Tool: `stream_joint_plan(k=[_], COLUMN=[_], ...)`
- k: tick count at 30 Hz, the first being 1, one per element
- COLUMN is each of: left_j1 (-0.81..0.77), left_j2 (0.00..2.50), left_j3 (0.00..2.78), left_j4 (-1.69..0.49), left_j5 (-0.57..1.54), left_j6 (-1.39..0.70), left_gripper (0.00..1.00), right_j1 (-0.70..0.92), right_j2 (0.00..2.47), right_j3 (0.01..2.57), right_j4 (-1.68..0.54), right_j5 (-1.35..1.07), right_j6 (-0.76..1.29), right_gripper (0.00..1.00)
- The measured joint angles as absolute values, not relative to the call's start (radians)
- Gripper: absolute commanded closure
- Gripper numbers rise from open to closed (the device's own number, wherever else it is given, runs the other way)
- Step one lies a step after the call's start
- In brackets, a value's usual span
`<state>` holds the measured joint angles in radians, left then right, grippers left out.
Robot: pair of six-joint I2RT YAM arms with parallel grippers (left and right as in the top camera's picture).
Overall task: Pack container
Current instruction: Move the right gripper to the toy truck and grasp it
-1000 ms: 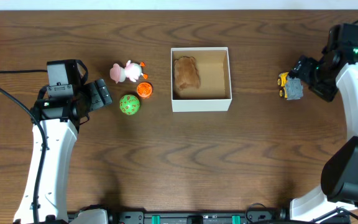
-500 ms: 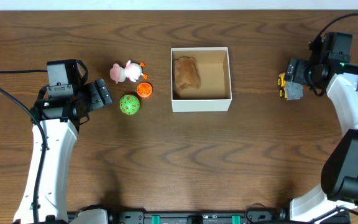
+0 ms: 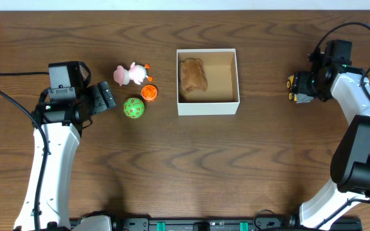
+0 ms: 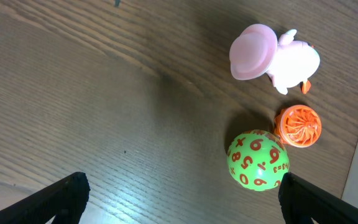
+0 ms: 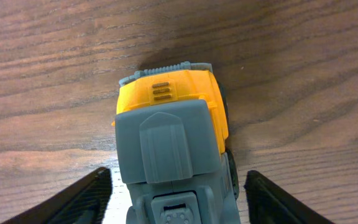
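Straddling the toy truck (image 5: 169,124) — right gripper (image 5: 179,196), jaws spread.

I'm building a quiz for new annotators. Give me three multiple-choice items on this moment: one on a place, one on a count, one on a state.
1. Where is the brown plush toy? A. inside the container B. in front of it C. behind it
2. How many toys lie on the container's left-arm side? A. two B. three C. five
3. How does the right tool stand at the truck? A. shut on it B. open, a finger on either side C. open, far from it
1 A: it lies within the white walls. 2 B: pink toy, orange disc, green ball. 3 B: the right wrist view shows gaps beside the truck.
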<state>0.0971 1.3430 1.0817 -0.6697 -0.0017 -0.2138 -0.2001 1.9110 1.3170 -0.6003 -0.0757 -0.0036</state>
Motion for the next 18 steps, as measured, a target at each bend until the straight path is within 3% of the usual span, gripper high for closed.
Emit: stream_joint_plan(k=[12,14,15,16,18], left_j1=[0.097,0.097,0.097,0.097,0.097], left_j2=[1.343,1.343,1.343,1.343,1.343], left_j3=[1.082,1.082,1.082,1.082,1.082], left_j4=[-0.67,-0.67,-0.67,-0.67,-0.67], left_j5=[-0.001,-0.002,-0.001,-0.002,-0.002], left_j6=[-0.214,-0.214,-0.214,-0.214,-0.214], left_gripper=[0.02,0.02,0.02,0.02,0.02], right_j1=[-0.2,-0.2,-0.2,-0.2,-0.2], right_j2=[1.911,1.911,1.911,1.911,1.911], right_j3=[1.317,1.317,1.317,1.317,1.317], right_j4=[-0.604,-0.606,-0.607,-0.608,-0.618], right_j5=[-0.08,-0.08,-0.081,-0.081,-0.08], right_j6=[-0.006,-0.005,-0.005,-0.003,-0.006], right_gripper=[0.55,0.5,0.39,0.34,0.34])
